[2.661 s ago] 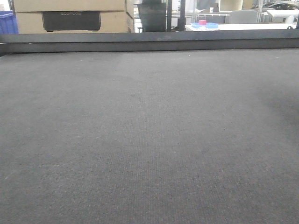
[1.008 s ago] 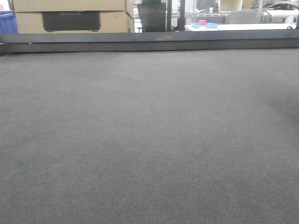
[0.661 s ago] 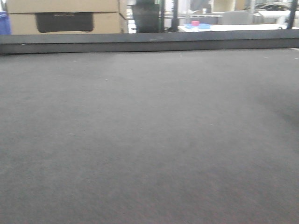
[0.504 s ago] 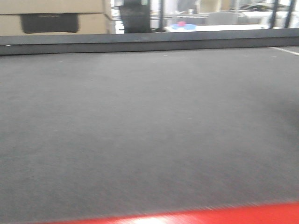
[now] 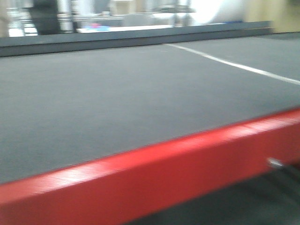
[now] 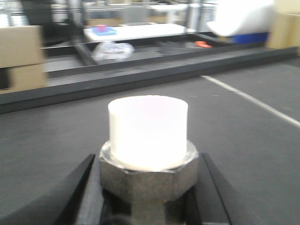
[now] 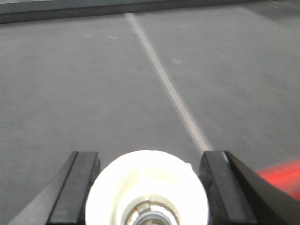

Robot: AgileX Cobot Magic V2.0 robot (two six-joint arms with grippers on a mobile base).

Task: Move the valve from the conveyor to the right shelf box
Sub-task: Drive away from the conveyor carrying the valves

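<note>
front view (blurred): the conveyor is seen as a wide dk grey belt, w/ a dark raised rim along the far edge. a red edge is seen across the foreground & a white line crosses the belt at right.

left wrist view: the valve is held upright in the left gripper. its hex metal body is pinched on both sides by the black fingers, and the white cap stands above them. the grey belt & white line are seen behind it.

right wrist view: a second valve is seen end-on, an open white cap w/ metal inside. it is clamped in the right gripper, w/ black fingers set against both sides. the belt lies below it & the white line runs away ahead.
</note>
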